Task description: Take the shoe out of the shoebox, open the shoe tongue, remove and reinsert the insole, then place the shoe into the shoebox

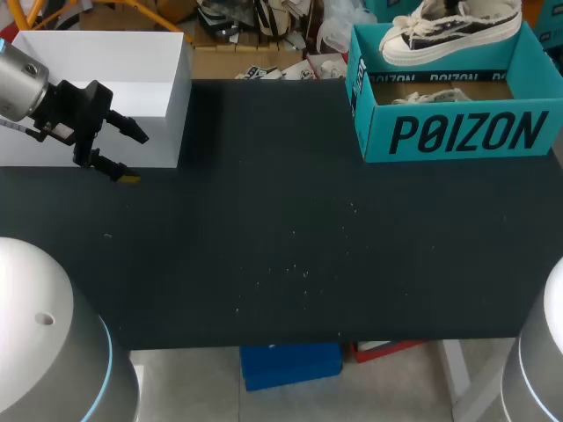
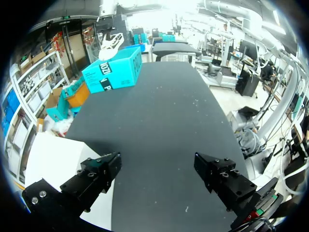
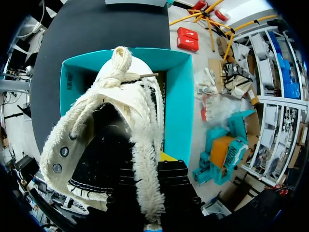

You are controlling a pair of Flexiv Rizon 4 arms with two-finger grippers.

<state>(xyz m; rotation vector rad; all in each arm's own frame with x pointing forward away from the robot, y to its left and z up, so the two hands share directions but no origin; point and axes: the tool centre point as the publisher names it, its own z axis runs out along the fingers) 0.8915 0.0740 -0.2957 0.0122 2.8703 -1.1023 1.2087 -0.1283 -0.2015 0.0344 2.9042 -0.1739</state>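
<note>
Left jaws gape wide over the table [image 2: 169, 121], holding nothing; right jaws clench the shoe [image 3: 123, 99] above the shoebox [image 3: 176, 106].

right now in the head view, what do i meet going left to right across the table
white box → bare black tabletop → teal cardboard shoebox; the black and cream shoe overlaps the shoebox, so it has no place

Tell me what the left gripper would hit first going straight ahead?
Probably the black table: the left gripper seems to point slightly down at it. The teal shoebox sits off to one side.
</note>
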